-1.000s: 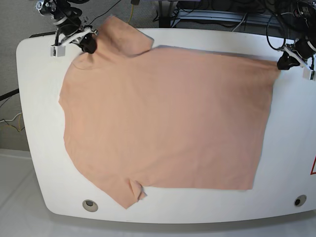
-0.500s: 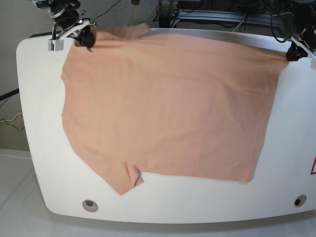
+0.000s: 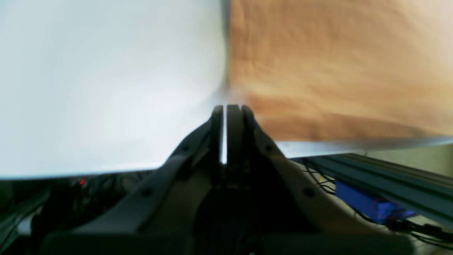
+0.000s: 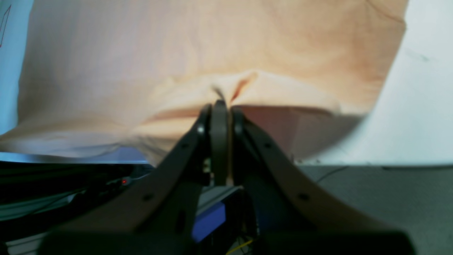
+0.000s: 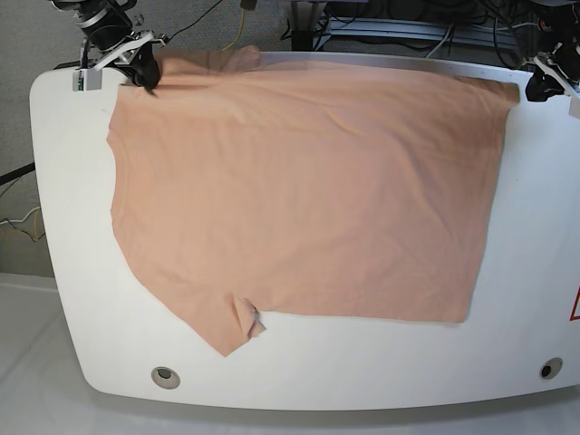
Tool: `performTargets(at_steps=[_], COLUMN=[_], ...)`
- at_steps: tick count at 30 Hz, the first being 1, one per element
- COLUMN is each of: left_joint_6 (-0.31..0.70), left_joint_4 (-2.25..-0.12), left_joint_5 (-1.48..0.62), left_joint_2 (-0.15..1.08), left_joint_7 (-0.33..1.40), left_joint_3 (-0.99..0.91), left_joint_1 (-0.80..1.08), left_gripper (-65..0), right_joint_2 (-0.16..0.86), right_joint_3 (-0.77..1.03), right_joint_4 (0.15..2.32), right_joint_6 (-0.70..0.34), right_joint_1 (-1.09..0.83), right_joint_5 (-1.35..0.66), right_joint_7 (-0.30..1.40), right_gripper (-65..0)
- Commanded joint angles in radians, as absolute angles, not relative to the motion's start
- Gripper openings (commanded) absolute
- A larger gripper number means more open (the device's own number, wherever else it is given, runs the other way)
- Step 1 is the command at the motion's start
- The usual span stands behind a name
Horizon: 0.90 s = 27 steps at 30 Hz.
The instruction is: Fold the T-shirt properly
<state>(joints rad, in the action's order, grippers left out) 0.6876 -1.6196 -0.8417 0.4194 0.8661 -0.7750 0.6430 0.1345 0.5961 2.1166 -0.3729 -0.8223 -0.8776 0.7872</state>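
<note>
The salmon T-shirt (image 5: pixel 308 190) lies spread over the white table (image 5: pixel 63 181), its near sleeve (image 5: pixel 231 326) pointing at the front edge. My right gripper (image 5: pixel 148 80) is at the far left, shut on the shirt's far edge by the sleeve. In the right wrist view the gripper (image 4: pixel 219 103) pinches a raised fold of the shirt (image 4: pixel 212 46). My left gripper (image 5: pixel 528 89) is at the far right, shut just off the hem corner. In the left wrist view the gripper (image 3: pixel 226 106) is closed just off the corner of the shirt (image 3: pixel 336 63), which is blurred.
Two round holes sit near the table's front edge, one on the left (image 5: pixel 165 377) and one on the right (image 5: pixel 550 369). Cables and metal rails (image 5: pixel 390 27) run behind the far edge. A red mark (image 5: pixel 575 306) is at the right edge.
Both grippers have moved toward the table's far edge, drawing the shirt's far side back with them. The cloth now lies flatter and reaches the far edge.
</note>
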Motion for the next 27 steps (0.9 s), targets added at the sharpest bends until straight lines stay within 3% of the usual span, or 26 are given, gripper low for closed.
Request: performTargets(at_steps=[1,12,27], left_joint_6=[0.688,0.698,0.693], left_joint_4=[-1.65,-1.672,-1.595], left_joint_5=[-0.858,-0.875,-0.793], left_joint_2=[0.436,0.427,0.431], left_joint_7=[0.846,0.837,0.822], left_joint_3=[-0.787,-0.777,-0.742], left_joint_1=[0.654,0.633,0.429], left_gripper=[-65.0,-65.0,-65.0], right_joint_2=[0.138,0.142,0.178], right_joint_3=[0.608,0.589,0.542], right_joint_4=[2.141,2.117,2.077], right_joint_6=[-0.378,-0.389,-0.389], right_joint_1=[-0.835,-0.812,-0.549], right_joint_5=[-0.898,-0.907,-0.758], right_joint_7=[0.763,0.765,0.774], right_gripper=[-65.0,-65.0,-65.0])
